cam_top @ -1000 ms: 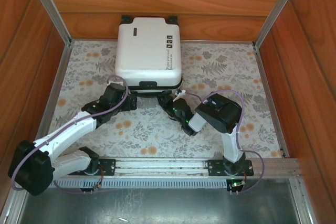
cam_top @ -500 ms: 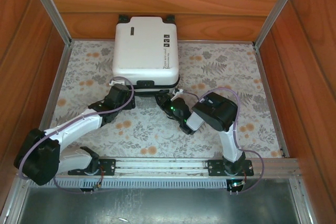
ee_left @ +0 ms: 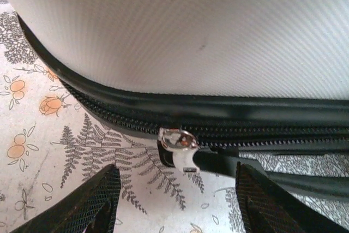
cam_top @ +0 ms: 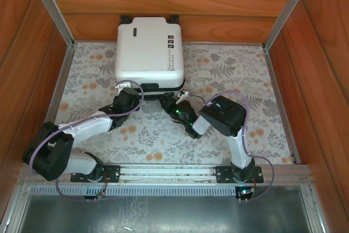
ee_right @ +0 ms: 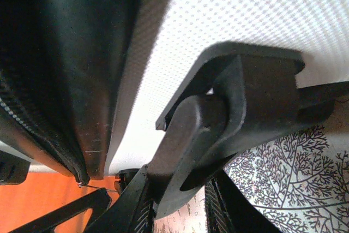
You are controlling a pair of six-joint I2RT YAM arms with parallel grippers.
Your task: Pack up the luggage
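Observation:
The luggage [cam_top: 147,47], a small white hard-shell suitcase, lies shut and flat against the back wall. My left gripper [cam_top: 129,100] is at its near left edge. In the left wrist view the gripper [ee_left: 175,185] is open, its fingers [ee_left: 103,200] either side of the silver zipper pull [ee_left: 180,148] on the black zipper band and not touching it. My right gripper [cam_top: 174,105] sits at the near right corner. In the right wrist view the gripper [ee_right: 180,214] is shut on a black handle piece [ee_right: 218,129] of the luggage.
A floral cloth [cam_top: 229,69] covers the table. Wooden walls [cam_top: 174,4] and aluminium posts [cam_top: 52,6] close in the back and both sides. A metal rail [cam_top: 169,173] with the arm bases runs along the near edge.
The luggage has slid left and slightly back. My left arm has moved forward up to its near edge, and its jaws have narrowed. The right gripper keeps its hold.

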